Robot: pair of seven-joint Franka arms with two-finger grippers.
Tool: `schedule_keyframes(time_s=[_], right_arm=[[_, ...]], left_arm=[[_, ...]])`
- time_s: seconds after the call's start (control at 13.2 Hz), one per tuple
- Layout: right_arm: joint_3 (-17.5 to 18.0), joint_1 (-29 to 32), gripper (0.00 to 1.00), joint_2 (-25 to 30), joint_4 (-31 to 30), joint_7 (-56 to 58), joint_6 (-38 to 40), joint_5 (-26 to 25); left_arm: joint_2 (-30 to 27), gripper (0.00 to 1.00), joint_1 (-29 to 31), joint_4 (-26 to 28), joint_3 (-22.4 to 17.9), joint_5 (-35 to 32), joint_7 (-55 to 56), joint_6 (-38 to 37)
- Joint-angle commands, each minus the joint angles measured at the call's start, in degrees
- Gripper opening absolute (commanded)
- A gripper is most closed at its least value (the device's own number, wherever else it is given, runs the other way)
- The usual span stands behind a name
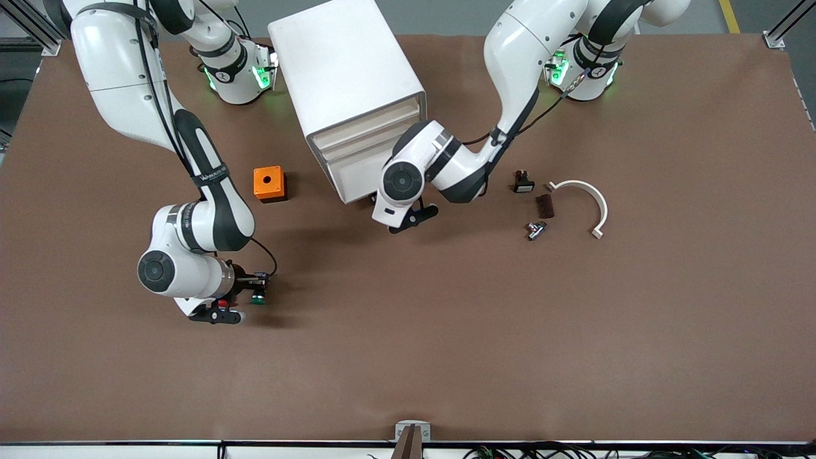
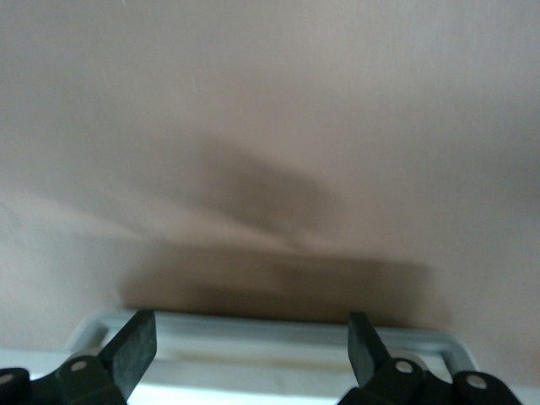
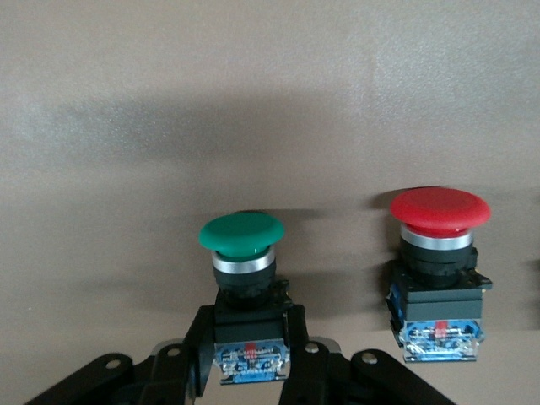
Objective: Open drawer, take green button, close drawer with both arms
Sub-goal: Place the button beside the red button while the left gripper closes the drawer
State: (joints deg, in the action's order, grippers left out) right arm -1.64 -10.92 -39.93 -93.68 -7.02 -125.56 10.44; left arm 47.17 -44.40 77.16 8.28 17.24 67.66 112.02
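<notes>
Progress: we have the green mushroom-capped push button [image 3: 244,287] pinched in our right gripper [image 1: 255,287] fingers, low over the brown surface [image 1: 446,331] nearer the camera than the white rounded cabinet [image 1: 347,83] | left gripper [image 2: 253,354], fingers spread, at the cream tray drawer [image 1: 370,137] front | left: drawer closing looks unfinished

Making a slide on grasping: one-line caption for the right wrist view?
Right gripper shut on green button, red button beside it on brown table.
</notes>
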Motion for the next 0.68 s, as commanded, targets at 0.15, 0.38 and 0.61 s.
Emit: schedule_keyframes(time_s=[0.15, 0.38, 0.61], right_arm=[[0.76, 1.42, 1.0, -1.03, 2.88, 1.4, 0.22, 0.46], [0.76, 3.09, 1.0, -0.32, 4.46, 1.4, 0.67, 0.63], [0.67, 4.24, 1.0, 3.0, 4.47, 2.27, 4.42, 0.11]], left_arm=[[-1.38, 1.0, -3.05, 1.41, 1.92, 0.78, 6.07, -0.05], [-1.38, 1.0, -3.85, 1.41, 2.09, 0.78, 7.49, -0.05], [-1.65, 1.0, -2.71, 1.32, 1.83, 0.17, 6.53, -0.05]])
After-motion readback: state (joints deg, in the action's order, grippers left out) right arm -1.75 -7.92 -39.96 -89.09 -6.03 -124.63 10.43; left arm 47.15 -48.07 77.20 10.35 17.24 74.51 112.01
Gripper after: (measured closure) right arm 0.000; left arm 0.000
